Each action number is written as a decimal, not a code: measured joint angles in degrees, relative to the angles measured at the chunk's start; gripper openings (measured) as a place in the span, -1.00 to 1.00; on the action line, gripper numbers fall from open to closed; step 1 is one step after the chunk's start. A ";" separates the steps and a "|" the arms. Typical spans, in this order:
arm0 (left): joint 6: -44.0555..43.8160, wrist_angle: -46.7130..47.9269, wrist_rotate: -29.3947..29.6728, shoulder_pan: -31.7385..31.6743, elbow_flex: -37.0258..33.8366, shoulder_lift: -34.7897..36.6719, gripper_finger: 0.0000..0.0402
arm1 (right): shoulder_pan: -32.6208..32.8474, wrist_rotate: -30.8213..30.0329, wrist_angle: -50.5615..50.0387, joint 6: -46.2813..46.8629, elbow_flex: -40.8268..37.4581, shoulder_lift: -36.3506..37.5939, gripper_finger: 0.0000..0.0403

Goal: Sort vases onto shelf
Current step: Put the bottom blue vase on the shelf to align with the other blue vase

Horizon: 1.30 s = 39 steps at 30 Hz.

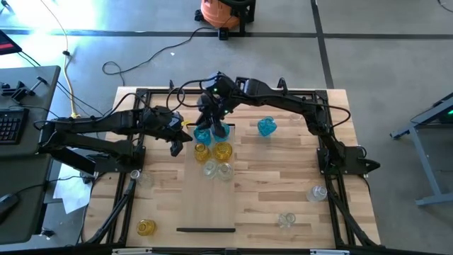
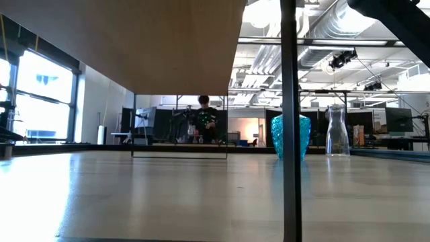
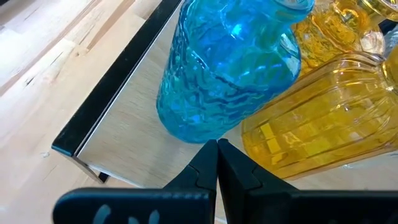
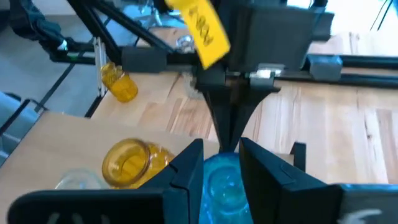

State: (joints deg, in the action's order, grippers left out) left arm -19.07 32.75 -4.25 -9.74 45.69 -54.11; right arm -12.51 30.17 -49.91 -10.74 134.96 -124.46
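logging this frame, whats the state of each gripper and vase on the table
right gripper: part open, above a blue vase on the shelf
left gripper: shut, empty, beside that vase
second blue vase: upright, off the shelf
yellow vase: upright, near the table's front corner

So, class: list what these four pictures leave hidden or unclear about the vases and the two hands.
- High view: the right hand covers the blue vase beneath it.
- Right wrist view: that vase's body is cut off by the picture's edge.
- Low view: a dark post crosses a blue vase.
- Left wrist view: the yellow vase is cropped.

Overhead cam, table-level cam, 2 close wrist cams w/ shared blue vase [image 3: 227, 68].
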 joint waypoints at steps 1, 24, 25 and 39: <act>0.15 0.00 0.23 0.00 0.00 0.00 -1.00 | 0.00 0.00 0.70 0.34 0.00 0.00 -0.57; 0.71 -2.36 9.44 -0.04 0.04 0.02 -1.00 | -0.94 -46.55 6.86 -1.16 0.01 11.97 -0.82; 0.70 -2.38 9.43 -0.04 0.04 0.02 -1.00 | -1.40 -48.49 5.00 -0.42 0.04 12.75 -0.90; -9.16 -1.06 3.37 -0.04 0.04 0.02 -1.00 | -12.92 -60.66 -15.86 -3.55 0.02 15.43 -1.00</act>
State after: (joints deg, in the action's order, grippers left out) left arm -28.23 31.69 -0.89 -9.78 45.74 -54.08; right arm -25.43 -30.49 -65.76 -14.30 134.98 -109.03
